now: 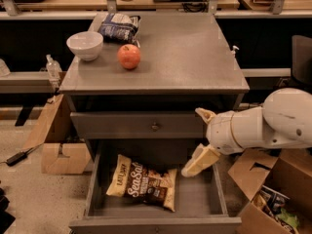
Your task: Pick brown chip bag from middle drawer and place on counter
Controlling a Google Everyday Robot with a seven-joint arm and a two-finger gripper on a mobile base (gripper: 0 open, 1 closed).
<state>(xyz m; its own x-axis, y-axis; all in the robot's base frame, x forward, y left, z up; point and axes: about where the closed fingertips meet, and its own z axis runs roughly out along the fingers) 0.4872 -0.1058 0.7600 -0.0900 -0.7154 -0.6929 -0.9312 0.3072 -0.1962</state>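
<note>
Camera view. The brown chip bag [145, 184] lies flat in the open middle drawer [195, 199], left of centre. The gripper [191, 143], fingers spread, hovers above the drawer's right side. It should centre over the bag's middle before closing.

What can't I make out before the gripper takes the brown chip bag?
Camera view:
- Back of the middle drawer: dark under the closed drawer above.
- Its front panel: cut by the bottom edge.
- Arm behind the gripper, right of the brown chip bag: cut off at right.
</note>
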